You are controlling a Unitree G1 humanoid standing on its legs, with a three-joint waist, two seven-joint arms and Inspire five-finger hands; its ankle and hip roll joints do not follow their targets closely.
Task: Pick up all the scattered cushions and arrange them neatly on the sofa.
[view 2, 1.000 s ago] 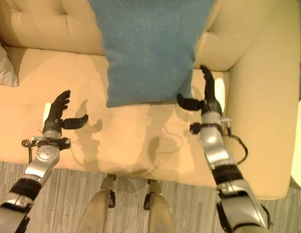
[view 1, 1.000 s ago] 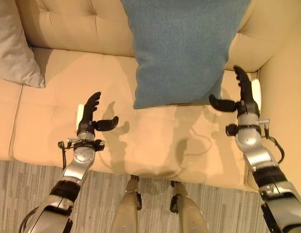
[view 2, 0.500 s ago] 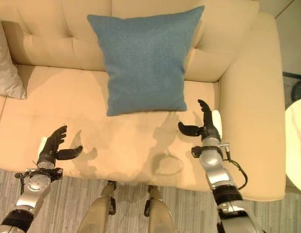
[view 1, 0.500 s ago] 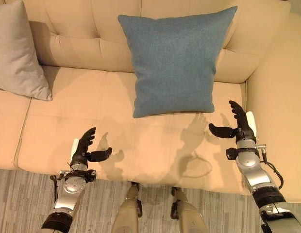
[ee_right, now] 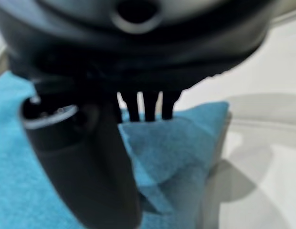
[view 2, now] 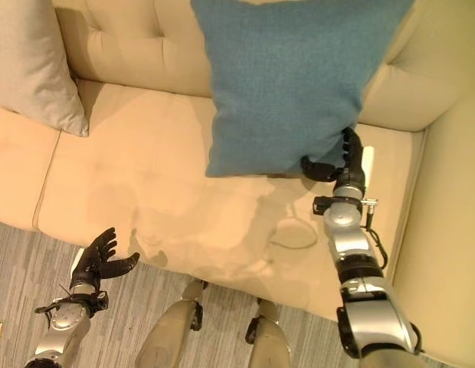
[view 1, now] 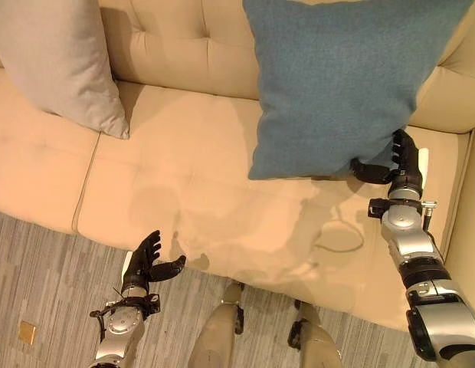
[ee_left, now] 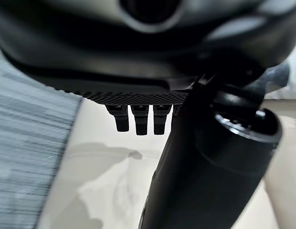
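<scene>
A blue cushion (view 1: 329, 84) leans upright against the back of the beige sofa (view 1: 191, 184). My right hand (view 1: 404, 165) is at the cushion's lower right corner, fingers straight beside it and thumb in front of its lower face. In the right wrist view that corner (ee_right: 186, 138) lies between the thumb (ee_right: 90, 157) and the straight fingers. A grey cushion (view 1: 57, 61) leans on the sofa back at the left. My left hand (view 1: 142, 264) hovers open over the carpet just off the seat's front edge, holding nothing.
Grey striped carpet (view 1: 38, 268) runs along the sofa's front, with a small yellowish square (view 1: 26, 332) lying on it at the lower left. The sofa's right armrest (view 1: 467, 230) rises close beside my right arm. The seat between the two cushions is bare.
The camera has shifted. My right hand has moved down to the blue cushion's lower right corner. My left hand has drawn back from the seat to over the carpet.
</scene>
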